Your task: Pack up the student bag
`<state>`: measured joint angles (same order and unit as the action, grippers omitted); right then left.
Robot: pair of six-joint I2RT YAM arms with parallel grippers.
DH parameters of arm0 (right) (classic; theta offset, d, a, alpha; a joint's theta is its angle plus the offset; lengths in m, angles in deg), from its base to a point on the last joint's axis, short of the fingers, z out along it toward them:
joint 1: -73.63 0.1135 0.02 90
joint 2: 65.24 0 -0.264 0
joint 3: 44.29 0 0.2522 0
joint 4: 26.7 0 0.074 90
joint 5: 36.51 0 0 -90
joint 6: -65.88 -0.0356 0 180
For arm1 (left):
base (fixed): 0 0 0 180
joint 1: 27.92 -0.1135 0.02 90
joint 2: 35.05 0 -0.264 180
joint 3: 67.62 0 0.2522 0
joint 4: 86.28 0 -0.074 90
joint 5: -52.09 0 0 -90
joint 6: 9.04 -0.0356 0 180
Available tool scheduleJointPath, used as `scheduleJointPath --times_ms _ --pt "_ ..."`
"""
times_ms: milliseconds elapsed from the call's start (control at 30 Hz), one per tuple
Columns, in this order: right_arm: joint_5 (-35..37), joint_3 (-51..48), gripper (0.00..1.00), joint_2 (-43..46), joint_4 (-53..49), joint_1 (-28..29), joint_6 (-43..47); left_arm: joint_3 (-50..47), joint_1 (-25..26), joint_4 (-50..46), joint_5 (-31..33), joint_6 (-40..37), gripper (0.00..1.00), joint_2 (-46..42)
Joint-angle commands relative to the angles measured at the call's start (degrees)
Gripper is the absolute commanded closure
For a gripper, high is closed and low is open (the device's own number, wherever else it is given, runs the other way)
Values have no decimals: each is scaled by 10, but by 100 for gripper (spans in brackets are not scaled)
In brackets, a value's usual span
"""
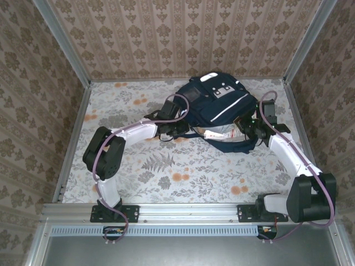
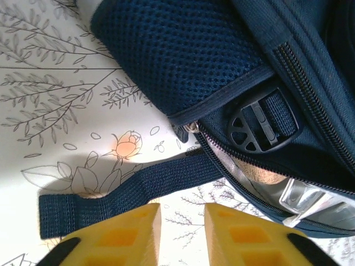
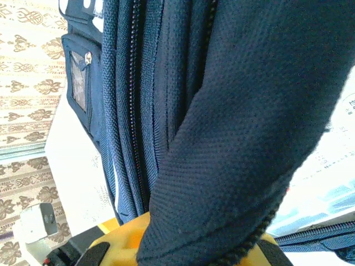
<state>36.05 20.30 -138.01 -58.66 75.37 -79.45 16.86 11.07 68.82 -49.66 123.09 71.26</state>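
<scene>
Student bag (image 1: 216,102) lies flat at the far side of the table (image 1: 166,177), right of the middle, with its mouth turned toward my bases. That mouth gapes along the near edge, and pale, glossy papers (image 2: 310,202) show inside it, so I judge the filling to be well along. What is left, as far as I can tell, is tucking the contents fully in and running the zip shut, since the zipper pull (image 2: 183,132) sits at the corner with the teeth parted beyond it. My left arm bends its elbow out to the left and lays its forearm across toward the bag's near left corner. There my left gripper (image 2: 182,215) hovers low over the table with its jaws a little apart and nothing between them. A loose webbing strap (image 2: 127,191) lies on the table just beyond the fingertips, and the black buckle (image 2: 263,124) sits further in on the bag. My right arm reaches from its base up and inward to the bag's near right side. My right gripper (image 3: 194,244) is clenched on a fold of the bag's dark mesh fabric (image 3: 238,138), which runs down between the yellow fingers, so I judge it is holding the opening up.
</scene>
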Motion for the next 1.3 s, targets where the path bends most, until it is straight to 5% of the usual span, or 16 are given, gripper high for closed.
scheduleJointPath --times_ms 0,167,233,300,467,600,967,1100,1267 --pt "0 -9 94 22 5 -6 11 21 10 -14 6 -60 67 19" --pt "-15 -11 91 23 9 -6 9 37 22 -33 46 -118 65 43" --pt "-17 -6 83 25 0 -6 14 42 21 -33 51 -122 65 48" --pt "-16 0 65 32 -14 -3 17 49 16 -34 50 -117 64 48" --pt "18 -14 55 72 -56 31 23 36 -21 -10 25 -67 54 29" --pt "65 -52 53 113 -68 90 17 23 -68 41 -31 -11 41 30" --pt "128 -111 43 92 37 229 14 172 -96 19 -89 17 28 159" --pt "133 -116 40 34 141 253 15 197 -97 19 -97 34 40 194" --pt "124 -81 38 -64 210 256 10 193 -97 31 -95 48 83 199"
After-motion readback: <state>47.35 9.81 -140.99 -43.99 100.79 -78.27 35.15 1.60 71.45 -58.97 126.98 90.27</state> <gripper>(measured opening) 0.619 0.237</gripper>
